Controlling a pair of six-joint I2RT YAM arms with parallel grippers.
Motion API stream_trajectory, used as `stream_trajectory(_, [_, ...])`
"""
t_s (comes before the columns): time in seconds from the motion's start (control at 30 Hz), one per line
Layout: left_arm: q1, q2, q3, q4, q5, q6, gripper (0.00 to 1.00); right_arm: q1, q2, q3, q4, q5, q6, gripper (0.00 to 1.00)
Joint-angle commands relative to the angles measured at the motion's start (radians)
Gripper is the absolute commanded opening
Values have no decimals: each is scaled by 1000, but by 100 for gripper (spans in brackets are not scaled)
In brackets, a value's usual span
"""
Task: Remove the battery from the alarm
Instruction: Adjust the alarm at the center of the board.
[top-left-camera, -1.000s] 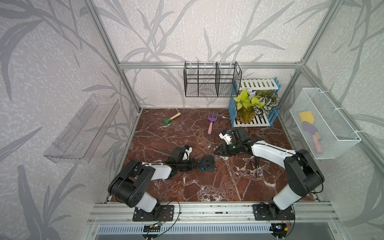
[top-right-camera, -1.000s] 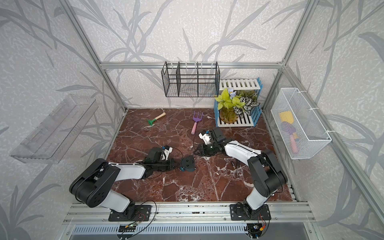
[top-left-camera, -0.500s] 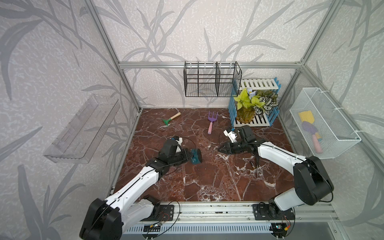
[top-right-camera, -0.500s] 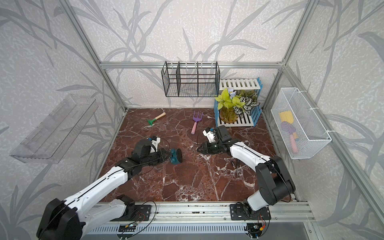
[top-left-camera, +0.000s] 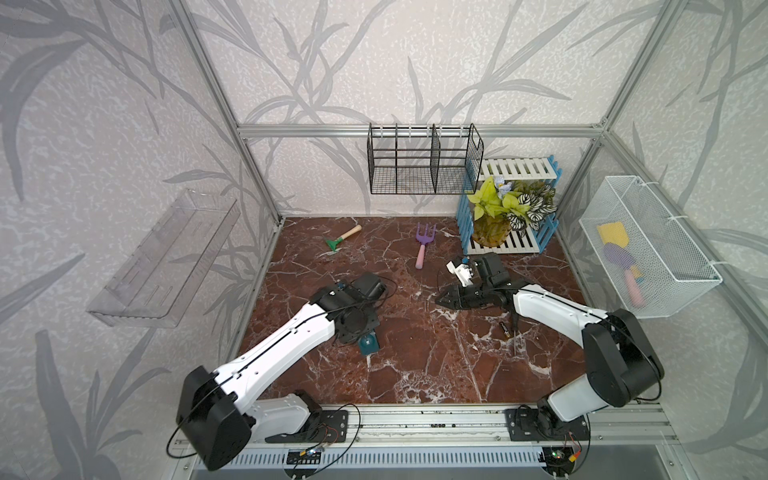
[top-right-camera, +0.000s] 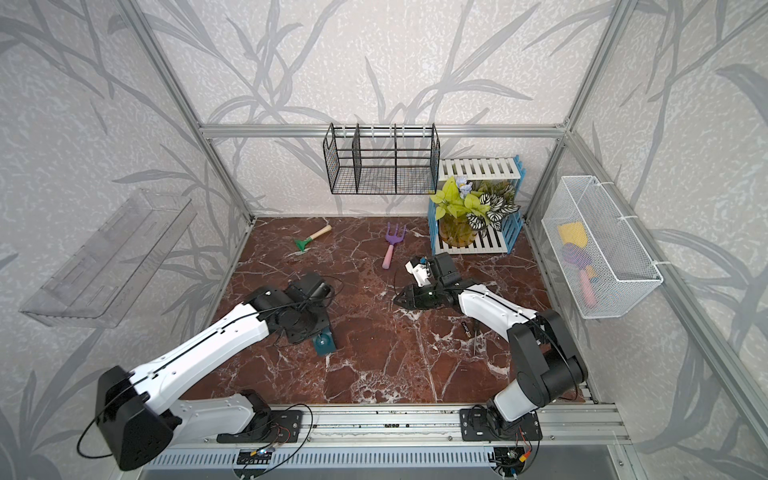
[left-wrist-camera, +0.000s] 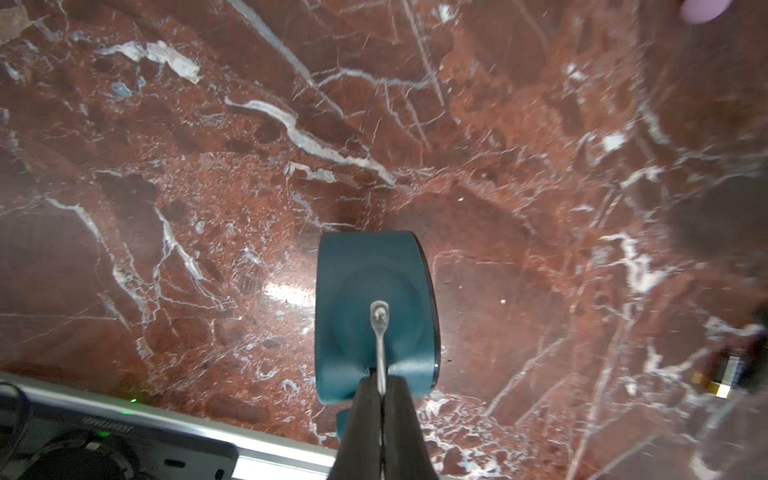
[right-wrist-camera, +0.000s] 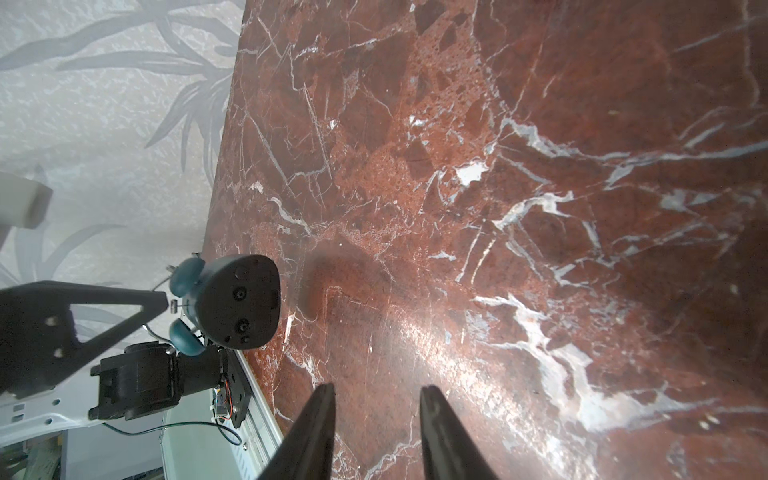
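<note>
The alarm is a small teal clock hanging above the marble floor under my left wrist. My left gripper is shut on its thin wire handle, and the teal body hangs just beyond the fingertips. The right wrist view shows the alarm's dark back with two teal bells. The battery lies on the floor under my right forearm, apart from the alarm. My right gripper hovers low over mid-floor, open, with nothing between its fingers.
A thin screwdriver shaft lies beside the battery. A green hoe and a purple fork lie near the back. A plant on a blue-white rack stands back right. A white mesh basket hangs on the right wall.
My left arm has risen and carried the alarm by its handle off the floor, toward the front left. The right gripper has hardly moved.
</note>
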Motion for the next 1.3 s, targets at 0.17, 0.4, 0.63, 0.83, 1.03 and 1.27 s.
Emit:
stream_trajectory(0.17, [-51, 228, 92, 127, -25, 3, 0, -66, -142, -54, 0, -2, -12, 38])
stream_trajectory(0.4, [-54, 486, 257, 268, 60, 41, 0, -105, -208, -87, -16, -6, -15, 38])
stream_trajectory(0.63, [-54, 635, 382, 336, 136, 68, 3, -137, -255, -105, -55, 13, -23, 38])
stream_trajectory(0.83, [-53, 606, 398, 385, 185, 140, 35, -160, -335, -107, -102, 114, -34, 39])
stream_trajectory(1.03, [-29, 416, 276, 533, 218, 249, 61, -190, -470, -94, -138, 366, -57, 45])
stream_trajectory(1.27, [69, -105, -163, 983, -105, 606, 100, -197, -721, -407, 281, 1062, -162, 99])
